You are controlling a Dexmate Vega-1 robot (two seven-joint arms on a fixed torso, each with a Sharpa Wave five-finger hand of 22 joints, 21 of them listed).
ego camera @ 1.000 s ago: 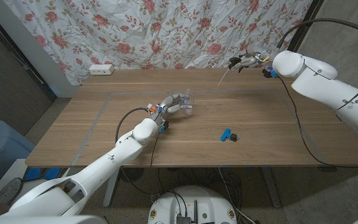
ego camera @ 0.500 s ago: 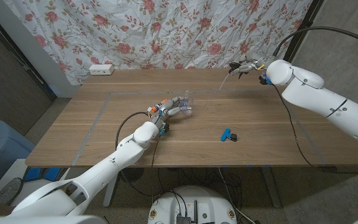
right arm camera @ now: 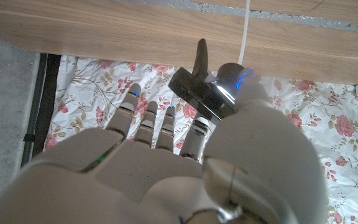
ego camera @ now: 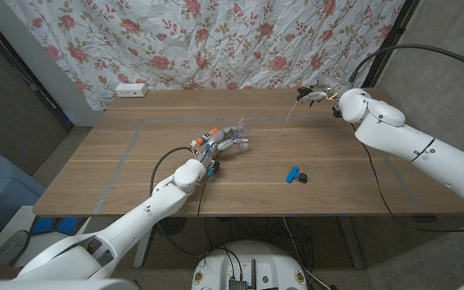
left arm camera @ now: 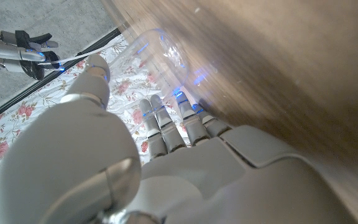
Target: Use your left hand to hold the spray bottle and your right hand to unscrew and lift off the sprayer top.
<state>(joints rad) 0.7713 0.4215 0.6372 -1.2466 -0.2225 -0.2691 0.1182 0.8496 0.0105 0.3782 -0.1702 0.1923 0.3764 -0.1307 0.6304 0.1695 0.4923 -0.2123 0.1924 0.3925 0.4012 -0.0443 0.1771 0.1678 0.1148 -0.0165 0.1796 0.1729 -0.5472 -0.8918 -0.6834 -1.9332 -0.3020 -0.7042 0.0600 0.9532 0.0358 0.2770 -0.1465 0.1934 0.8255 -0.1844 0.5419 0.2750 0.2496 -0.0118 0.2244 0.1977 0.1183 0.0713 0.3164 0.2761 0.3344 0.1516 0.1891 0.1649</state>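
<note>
Two hands work well apart over the wooden desk. Near the desk's middle, the left hand has its fingers wrapped around the clear spray bottle, which stands upright on the wood. Toward the far right edge, the right hand is raised above the desk, its fingers closed on the dark sprayer top, with the thin white dip tube hanging down from it. A blue clip lies between them, nearer the front edge.
</note>
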